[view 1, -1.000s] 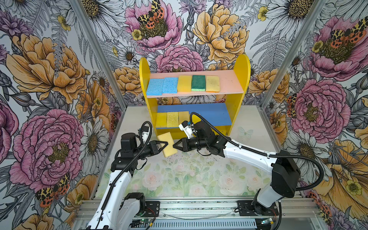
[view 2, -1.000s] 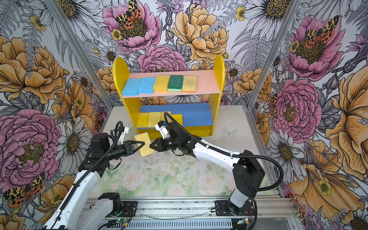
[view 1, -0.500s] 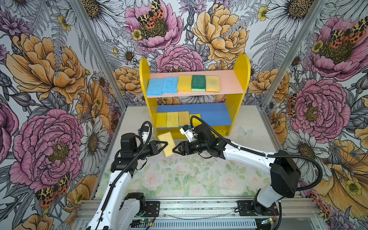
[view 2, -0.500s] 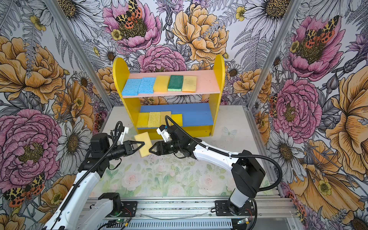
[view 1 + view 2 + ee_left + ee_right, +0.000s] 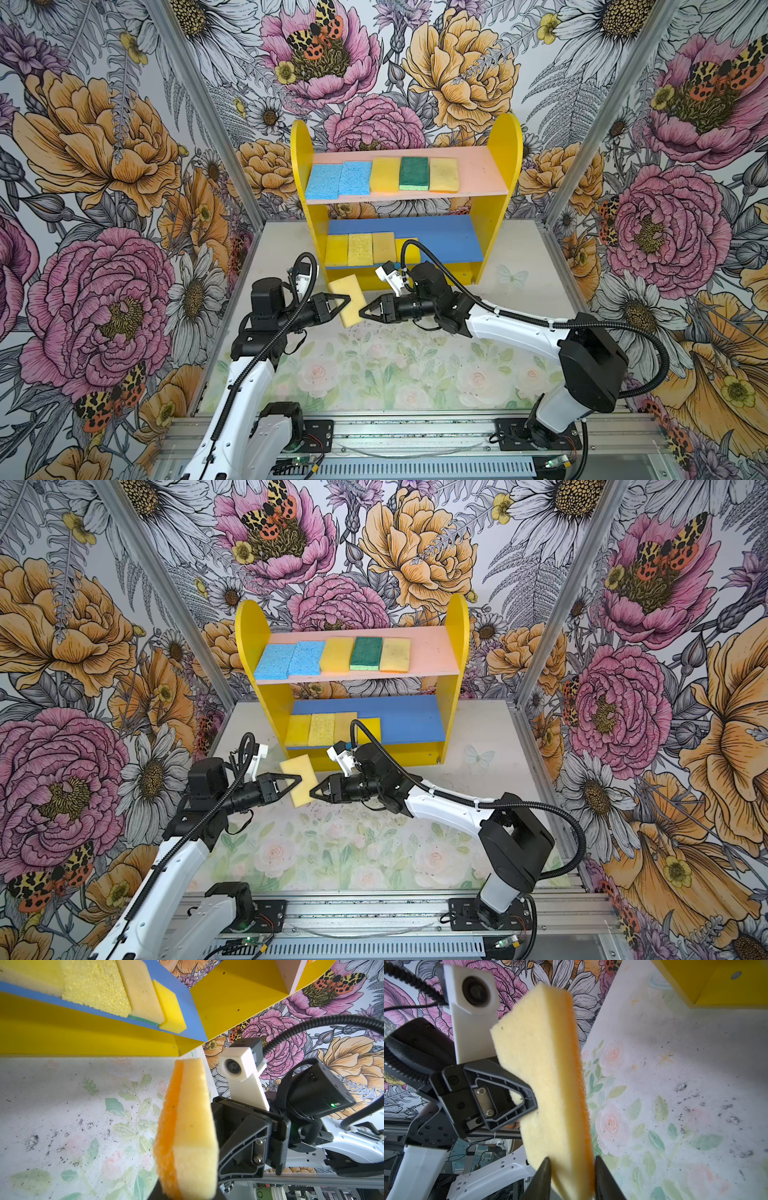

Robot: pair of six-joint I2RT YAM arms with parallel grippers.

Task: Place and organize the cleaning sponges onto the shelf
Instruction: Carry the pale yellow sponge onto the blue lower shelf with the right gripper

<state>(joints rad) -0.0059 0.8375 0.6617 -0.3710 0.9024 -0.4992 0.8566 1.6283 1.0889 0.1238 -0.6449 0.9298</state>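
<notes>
Nine sponges (image 5: 384, 174) are already laid flat on the shelf (image 5: 503, 166): five in a row on the pink upper board (image 5: 478, 170) and four on the blue lower board (image 5: 449, 241). The tenth sponge (image 5: 344, 287) is held in the air, on edge, in front of the shelf. It is pinched across its thickness by the left gripper (image 5: 347, 299), whose jaws are drawn nearly together and squeeze the foam.

Over the last second the sponge has hardly been moved. What has changed is the right gripper (image 5: 362, 311), which has been drawn slightly down from the lower board and brought onto the end of the sponge opposite the left jaws. In the right wrist view its fingertips (image 5: 544, 1178) are seen on either side of that end, one at the pale foam and one at the orange face (image 5: 584, 1093). They are parted only by the sponge's thickness and are still closing, so a grip has not yet been taken.

A handover is therefore judged to be under way. Release by the left jaws is still needed before this last piece can be carried to the bare stretch of blue board beyond the right jaws.
</notes>
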